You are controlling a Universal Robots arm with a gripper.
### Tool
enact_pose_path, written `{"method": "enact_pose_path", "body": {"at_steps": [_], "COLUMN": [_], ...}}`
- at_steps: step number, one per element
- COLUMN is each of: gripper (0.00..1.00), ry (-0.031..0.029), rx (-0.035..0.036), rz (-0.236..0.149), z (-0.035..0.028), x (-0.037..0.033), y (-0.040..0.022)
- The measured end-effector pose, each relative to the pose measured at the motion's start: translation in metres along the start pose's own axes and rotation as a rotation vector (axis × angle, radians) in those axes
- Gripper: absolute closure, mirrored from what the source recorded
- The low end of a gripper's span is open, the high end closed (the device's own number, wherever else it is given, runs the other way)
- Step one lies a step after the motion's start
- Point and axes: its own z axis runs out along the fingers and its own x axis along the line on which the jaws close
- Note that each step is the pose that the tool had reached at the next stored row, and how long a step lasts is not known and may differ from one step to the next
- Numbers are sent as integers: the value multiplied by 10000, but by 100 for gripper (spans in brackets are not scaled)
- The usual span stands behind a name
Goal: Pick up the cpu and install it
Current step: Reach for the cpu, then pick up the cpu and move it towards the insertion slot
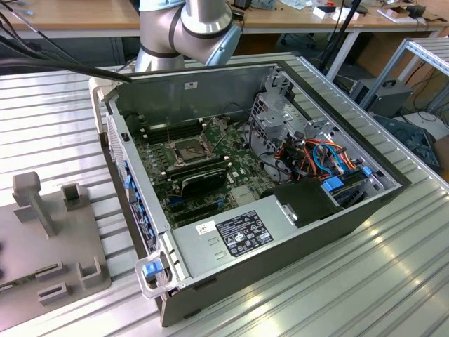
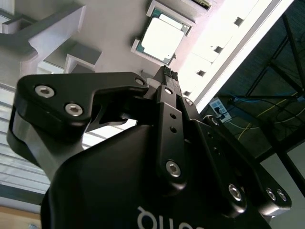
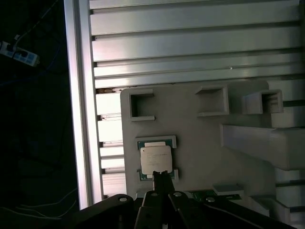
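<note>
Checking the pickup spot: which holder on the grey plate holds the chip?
The holder nearest the hand, with the chip; the square ones beyond are empty.

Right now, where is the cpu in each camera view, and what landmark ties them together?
First wrist view: the cpu sits in a pocket of the grey fixture plate, just beyond the gripper.
Second wrist view: the cpu lies beyond the gripper, on the same plate.
Exterior view: the plate, the shared landmark, lies at the exterior view's left.
</note>
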Motion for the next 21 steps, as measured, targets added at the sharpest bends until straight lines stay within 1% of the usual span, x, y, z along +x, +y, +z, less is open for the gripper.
{"method": "enact_pose_path", "body": {"at_steps": [2, 4, 14, 17, 21], "gripper": [89, 89, 89, 89, 89], "ry": [2, 2, 4, 4, 3], "rx": [2, 2, 4, 3, 2], "rz": [0, 0, 0, 0, 0], "z": [-3, -45, -50, -18, 43], "x": [0, 1, 1, 0, 0], "y": [0, 2, 1, 1, -2]}}
